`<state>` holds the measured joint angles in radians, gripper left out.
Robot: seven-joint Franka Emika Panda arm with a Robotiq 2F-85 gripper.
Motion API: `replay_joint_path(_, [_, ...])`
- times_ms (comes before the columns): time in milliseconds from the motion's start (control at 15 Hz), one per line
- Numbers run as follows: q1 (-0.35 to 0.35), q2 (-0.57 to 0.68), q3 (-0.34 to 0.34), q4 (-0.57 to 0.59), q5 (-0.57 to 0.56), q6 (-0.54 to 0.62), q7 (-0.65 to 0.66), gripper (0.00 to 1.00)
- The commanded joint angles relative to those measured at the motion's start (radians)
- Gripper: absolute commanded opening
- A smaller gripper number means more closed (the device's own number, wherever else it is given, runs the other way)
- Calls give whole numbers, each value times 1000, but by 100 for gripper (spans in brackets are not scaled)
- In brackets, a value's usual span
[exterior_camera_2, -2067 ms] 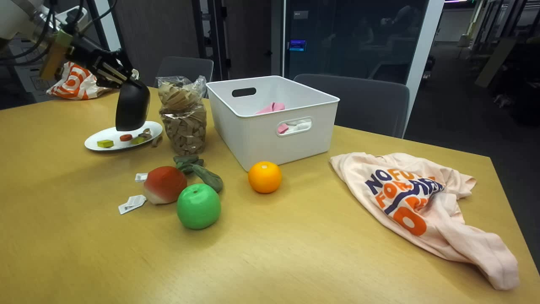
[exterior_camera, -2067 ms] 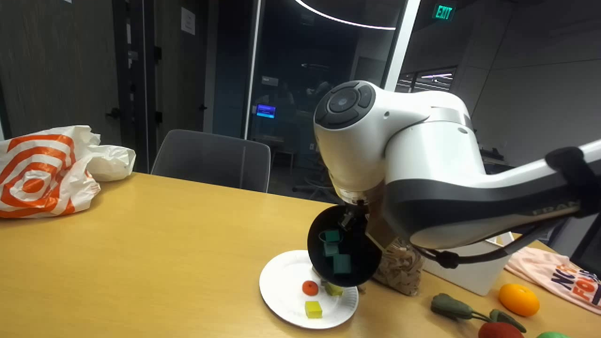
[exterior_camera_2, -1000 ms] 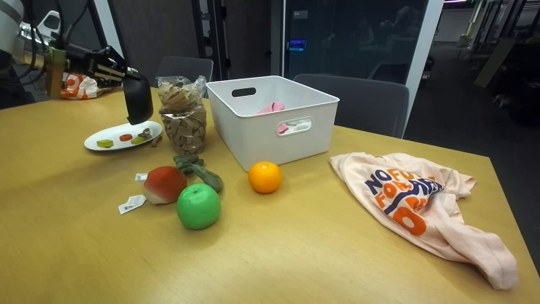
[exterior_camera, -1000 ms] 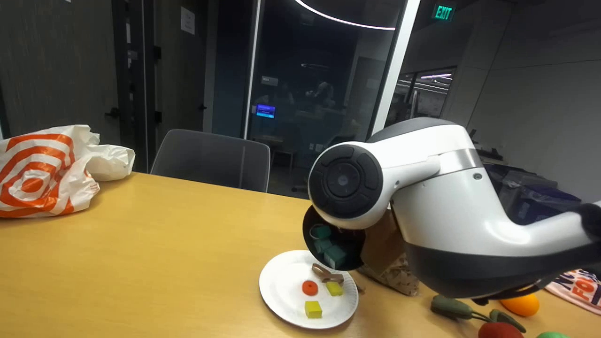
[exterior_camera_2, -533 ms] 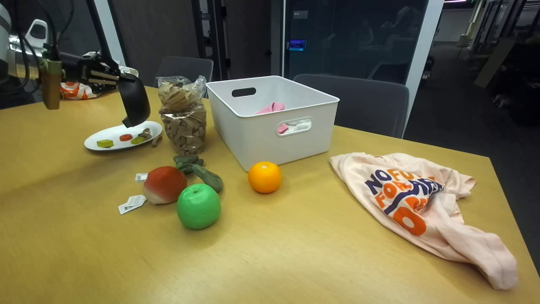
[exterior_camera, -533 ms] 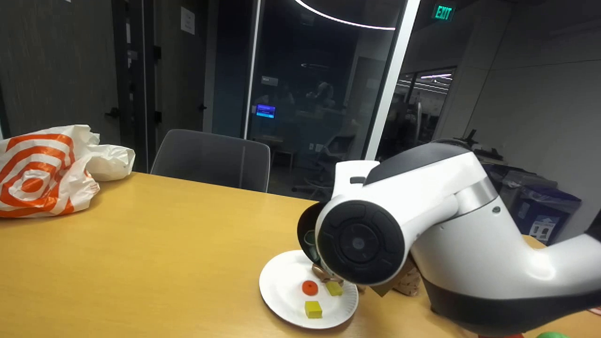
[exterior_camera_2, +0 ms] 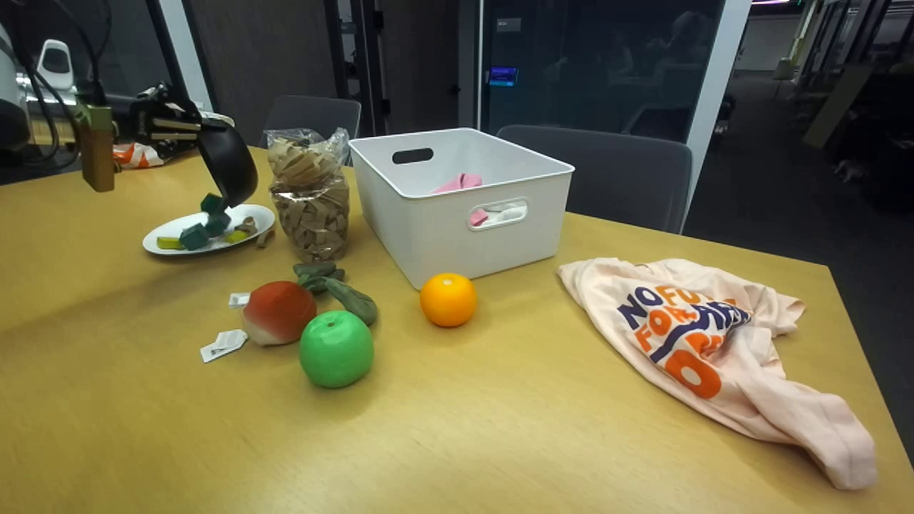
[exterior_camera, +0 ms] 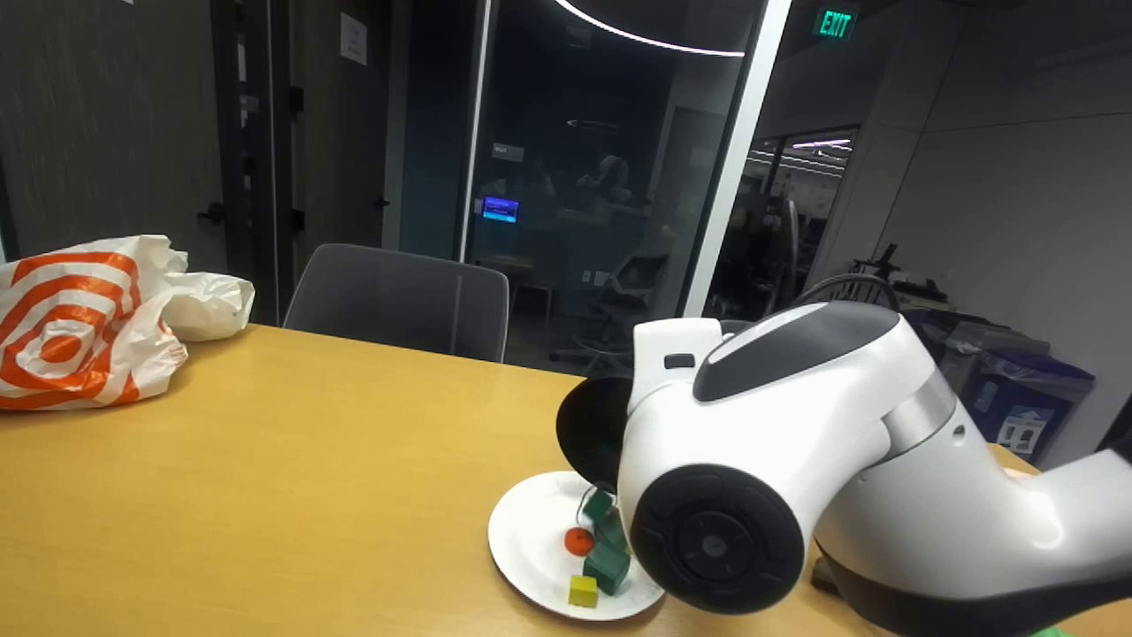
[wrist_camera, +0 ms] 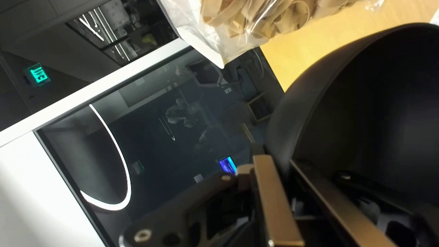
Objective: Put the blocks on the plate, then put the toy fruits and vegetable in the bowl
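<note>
One green apple [exterior_camera_2: 336, 350] lies nearest on the table [exterior_camera_2: 500, 428], in an exterior view, with a red-and-white piece [exterior_camera_2: 278, 312] just beyond at left, an orange [exterior_camera_2: 448, 300] to the right and a longish green piece [exterior_camera_2: 352, 300] close behind. Farther left, the plate [exterior_camera_2: 175, 227] bears yellow blocks [exterior_camera_2: 169, 243] and a red piece [exterior_camera: 579, 541]; three teal blocks [exterior_camera_2: 194, 236] crowd over it, the topmost near the lip of the bowl [exterior_camera_2: 230, 163], and whether each rests on the plate is unclear. Above, the gripper [wrist_camera: 279, 160] has its jaws drawn together on the tilted bowl's wall.

The bowl [exterior_camera: 590, 431] is black, the plate [exterior_camera: 529, 553] white, the apple [exterior_camera_2: 336, 350] green, the bag [exterior_camera: 93, 326] orange-ringed white.
</note>
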<state>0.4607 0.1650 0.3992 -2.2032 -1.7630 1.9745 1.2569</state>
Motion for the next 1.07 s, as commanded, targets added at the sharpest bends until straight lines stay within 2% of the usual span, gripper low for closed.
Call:
replay_joint_path(0, [-14, -35, 9, -6, -58, -19, 0, 7])
replay_joint_path(267, [-20, -53, 9, -8, -58, -20, -2, 7])
replay_joint_path(467, [-37, -87, 7, -16, 24, 20, -47, 7])
replay_joint_path(667, [-72, -162, -8, -23, 208, 73, -147, 7])
replay_joint_path(1000, [-136, -298, -80, -47, 646, 224, -402, 8])
